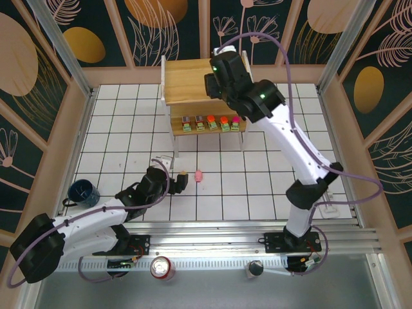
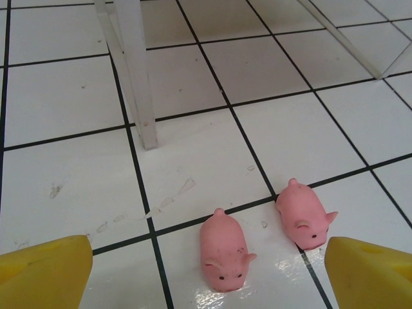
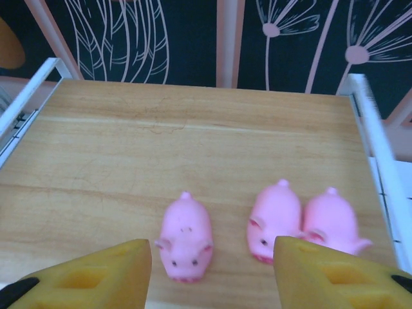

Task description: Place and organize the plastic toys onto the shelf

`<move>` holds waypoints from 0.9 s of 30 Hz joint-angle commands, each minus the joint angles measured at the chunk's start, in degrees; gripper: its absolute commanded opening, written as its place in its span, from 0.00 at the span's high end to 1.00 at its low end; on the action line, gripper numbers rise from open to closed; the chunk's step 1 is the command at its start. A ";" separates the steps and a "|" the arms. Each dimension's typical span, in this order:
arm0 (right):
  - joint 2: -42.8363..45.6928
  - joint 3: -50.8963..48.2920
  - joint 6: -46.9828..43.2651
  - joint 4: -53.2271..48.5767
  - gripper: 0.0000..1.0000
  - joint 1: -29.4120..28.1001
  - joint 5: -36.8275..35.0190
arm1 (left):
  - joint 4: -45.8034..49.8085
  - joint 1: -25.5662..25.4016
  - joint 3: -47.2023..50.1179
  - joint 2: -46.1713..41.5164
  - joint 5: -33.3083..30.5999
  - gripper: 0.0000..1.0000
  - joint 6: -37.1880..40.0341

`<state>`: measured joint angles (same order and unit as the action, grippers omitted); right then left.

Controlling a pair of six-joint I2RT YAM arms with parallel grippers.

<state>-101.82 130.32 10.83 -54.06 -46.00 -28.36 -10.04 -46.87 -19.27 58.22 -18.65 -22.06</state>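
Sitting on shelf (image 3: 193,129): three pigs (image 3: 275,219)

Five pigs (image 3: 185,237) (three plus two), perhaps five blocks (image 1: 212,123), one mug (image 1: 82,192), one can (image 1: 161,268)

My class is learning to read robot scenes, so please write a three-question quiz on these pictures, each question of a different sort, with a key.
1. True or false: the five blocky pieces stand on the lower board of the shelf.
2. How many pink pigs lie on the shelf's top board? A. one B. three C. five
3. Fill in: the two pigs on the tiled floor lie just in front of the open ____ end effector.
Key: 1 true; 2 B; 3 left.
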 commanded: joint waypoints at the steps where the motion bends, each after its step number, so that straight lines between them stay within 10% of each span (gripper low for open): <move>1: 4.78 -4.23 0.73 1.82 0.46 -1.14 -2.92 | 0.79 0.29 -1.95 1.22 -1.75 0.08 -0.10; 27: 32.37 -63.01 17.04 15.89 0.55 -5.05 5.56 | 12.09 0.29 -9.73 11.66 -4.36 0.19 -13.63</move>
<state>-71.22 69.87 23.86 -41.28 -50.39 -24.62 -0.56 -46.87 -27.20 68.88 -22.52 -33.10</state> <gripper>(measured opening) 0.447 0.814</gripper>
